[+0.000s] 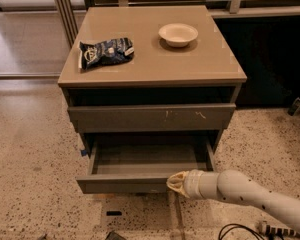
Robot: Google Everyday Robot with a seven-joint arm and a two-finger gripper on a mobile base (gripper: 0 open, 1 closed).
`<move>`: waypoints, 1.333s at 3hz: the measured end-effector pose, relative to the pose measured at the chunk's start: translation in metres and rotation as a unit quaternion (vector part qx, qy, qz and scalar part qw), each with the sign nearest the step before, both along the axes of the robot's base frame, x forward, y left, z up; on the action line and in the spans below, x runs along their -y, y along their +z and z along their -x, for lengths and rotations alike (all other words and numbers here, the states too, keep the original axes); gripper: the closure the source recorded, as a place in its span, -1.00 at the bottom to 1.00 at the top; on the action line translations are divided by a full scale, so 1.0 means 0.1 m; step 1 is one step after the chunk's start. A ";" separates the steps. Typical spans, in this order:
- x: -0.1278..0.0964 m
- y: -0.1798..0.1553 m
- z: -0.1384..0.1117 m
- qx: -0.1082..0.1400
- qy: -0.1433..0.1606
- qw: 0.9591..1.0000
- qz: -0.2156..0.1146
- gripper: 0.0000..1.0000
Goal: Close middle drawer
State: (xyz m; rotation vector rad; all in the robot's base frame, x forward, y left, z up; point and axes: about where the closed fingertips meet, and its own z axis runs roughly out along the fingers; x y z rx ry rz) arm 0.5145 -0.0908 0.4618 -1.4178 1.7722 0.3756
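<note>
The middle drawer (130, 183) is a wide, shallow grey-brown drawer pulled partly out of the cabinet, with a plain front and a flat grey inside. My gripper (175, 182) is at the end of the white arm that comes in from the lower right. It sits against the right part of the drawer's front panel. Above the drawer is the taller drawer front (150, 117) with pale scratch marks, which stands closed.
On the cabinet top (150, 64) lie a dark chip bag (105, 52) at the left and a white bowl (178, 34) at the back right. A speckled floor surrounds the cabinet. Cables (240, 230) lie at the lower right. Dark glass panels stand behind.
</note>
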 end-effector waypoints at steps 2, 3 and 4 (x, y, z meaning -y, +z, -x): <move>-0.26 -0.38 -0.16 -0.048 0.015 0.998 -0.035 1.00; -0.31 -0.43 -0.22 -0.045 0.018 0.998 -0.032 1.00; -0.35 -0.42 -0.38 -0.011 0.006 1.000 -0.014 1.00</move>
